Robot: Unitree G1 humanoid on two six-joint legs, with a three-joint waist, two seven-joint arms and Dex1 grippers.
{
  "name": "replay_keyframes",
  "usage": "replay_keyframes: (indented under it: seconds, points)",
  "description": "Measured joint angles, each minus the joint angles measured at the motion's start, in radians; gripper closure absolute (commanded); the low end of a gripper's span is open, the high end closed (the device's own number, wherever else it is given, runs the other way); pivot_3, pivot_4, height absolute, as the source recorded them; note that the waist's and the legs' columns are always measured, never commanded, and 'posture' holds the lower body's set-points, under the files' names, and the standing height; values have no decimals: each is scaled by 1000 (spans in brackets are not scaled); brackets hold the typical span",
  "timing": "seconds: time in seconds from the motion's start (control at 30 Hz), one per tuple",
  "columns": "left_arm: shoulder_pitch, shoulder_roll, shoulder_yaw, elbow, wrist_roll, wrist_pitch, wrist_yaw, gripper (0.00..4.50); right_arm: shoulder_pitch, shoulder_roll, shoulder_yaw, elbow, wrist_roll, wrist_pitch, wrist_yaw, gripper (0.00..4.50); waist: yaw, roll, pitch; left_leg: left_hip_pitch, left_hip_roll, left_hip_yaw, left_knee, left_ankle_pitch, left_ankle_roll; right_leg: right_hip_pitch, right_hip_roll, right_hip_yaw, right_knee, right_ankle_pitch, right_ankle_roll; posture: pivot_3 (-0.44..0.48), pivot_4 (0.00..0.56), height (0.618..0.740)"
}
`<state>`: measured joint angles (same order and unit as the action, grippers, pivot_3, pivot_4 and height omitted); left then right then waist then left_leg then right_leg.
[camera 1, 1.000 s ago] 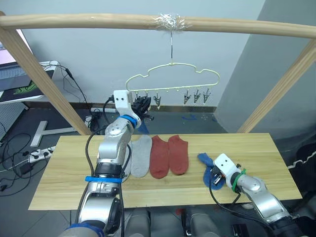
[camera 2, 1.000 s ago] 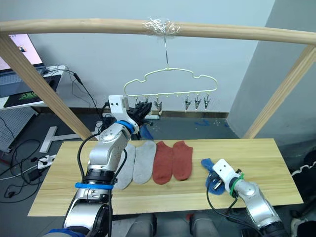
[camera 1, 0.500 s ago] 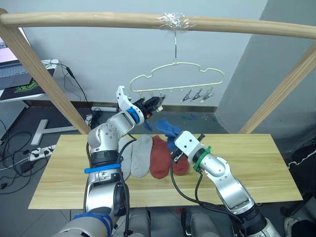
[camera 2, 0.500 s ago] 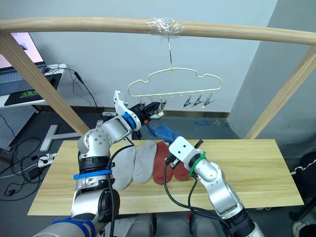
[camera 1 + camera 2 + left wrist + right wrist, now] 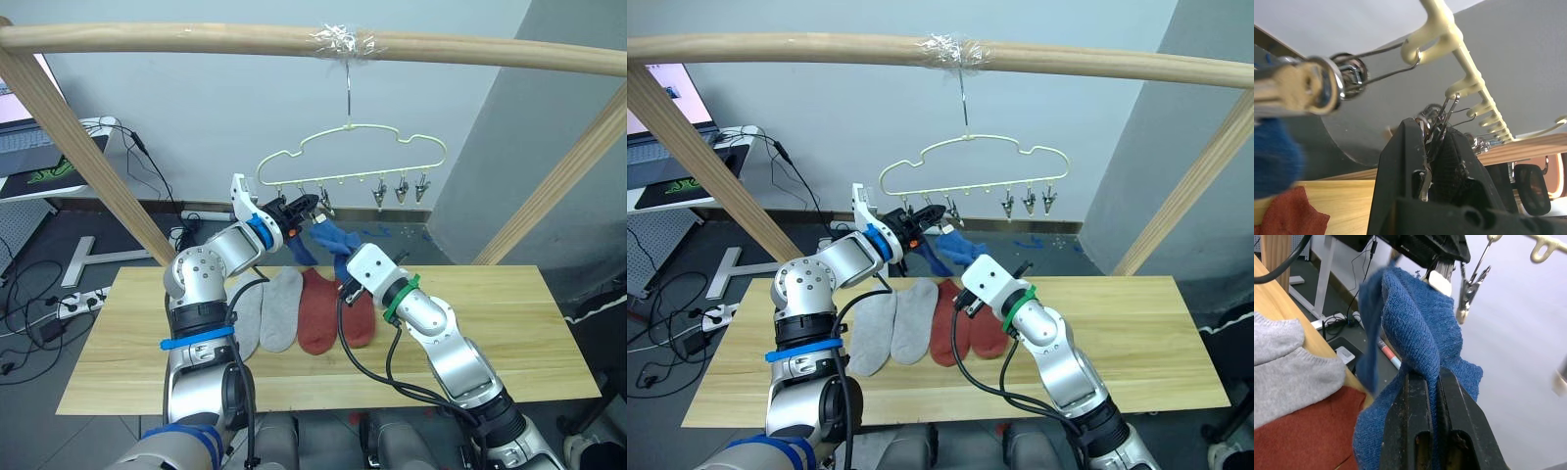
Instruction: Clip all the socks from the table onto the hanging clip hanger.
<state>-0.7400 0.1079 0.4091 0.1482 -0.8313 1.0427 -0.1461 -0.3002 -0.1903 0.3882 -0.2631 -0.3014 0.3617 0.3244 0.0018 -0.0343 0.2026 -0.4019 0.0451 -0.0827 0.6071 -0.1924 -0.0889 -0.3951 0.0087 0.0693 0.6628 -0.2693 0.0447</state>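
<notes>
Two grey socks (image 5: 266, 311), in head and right wrist views.

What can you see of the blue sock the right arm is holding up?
The blue sock is soft ribbed knit, folded and bunched, pinched between the right gripper's black fingers. It is lifted off the table, beside the clip that the left gripper squeezes on the clip hanger.
</notes>
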Motion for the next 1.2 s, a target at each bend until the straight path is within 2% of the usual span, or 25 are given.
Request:
replay_keyframes:
  seconds: [0.17,1.2]
  points:
    - [4,-1,-6,-27,-32,19,-4,4221,-16,14,-3,16,1,-3,-3,4491,0,0,0,0,0,0,0,0,0,0,0,0,0,0,0,128,181,740]
    - [17,11,-13,-26,-31,-3,-21,4221,-30,48,-74,28,29,-3,-31,4491,0,0,0,0,0,0,-1,0,0,-1,0,0,-1,0,0,123,182,740]
